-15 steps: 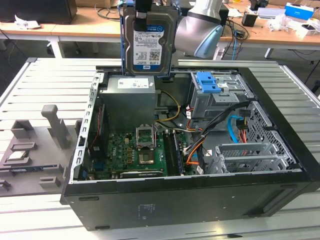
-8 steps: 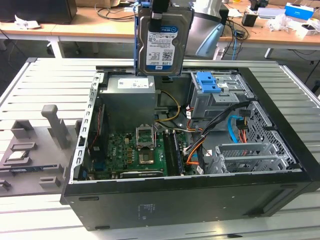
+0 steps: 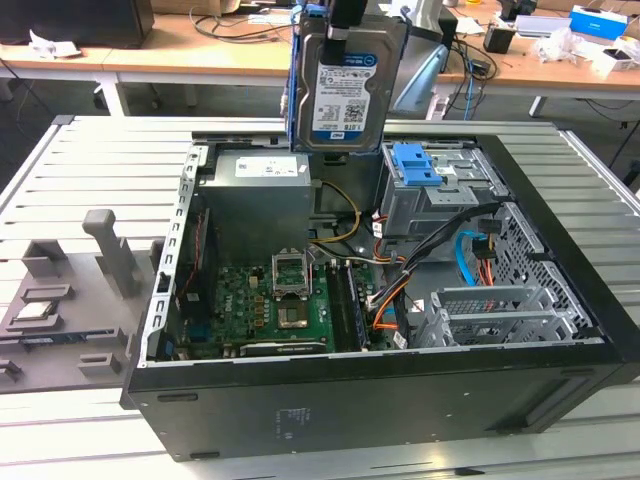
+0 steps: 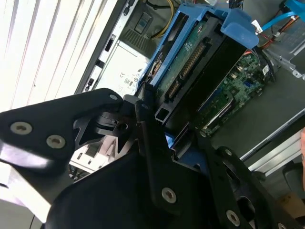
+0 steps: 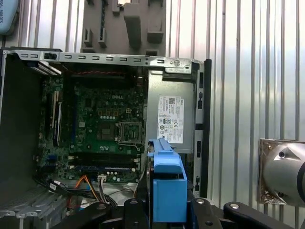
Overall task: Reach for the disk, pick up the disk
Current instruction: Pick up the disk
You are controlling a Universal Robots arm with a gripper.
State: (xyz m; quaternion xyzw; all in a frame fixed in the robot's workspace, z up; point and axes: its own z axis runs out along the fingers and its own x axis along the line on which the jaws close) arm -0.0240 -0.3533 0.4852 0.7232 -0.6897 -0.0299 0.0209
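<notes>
Gripper (image 3: 344, 22) is clamped on the disk (image 3: 345, 90), which hangs upright, label facing the exterior view, above the rear of the open case (image 3: 350, 410). The case lies on a slatted table (image 3: 100, 160). A grey tray (image 3: 110, 250) sits beside the case on the exterior view's left. Inside the case, below the disk, are the power supply (image 3: 260, 195) and the motherboard (image 3: 270, 305). A blue clip (image 3: 415, 165) rests on the drive cage. A chip (image 3: 35, 312) lies in the tray.
</notes>
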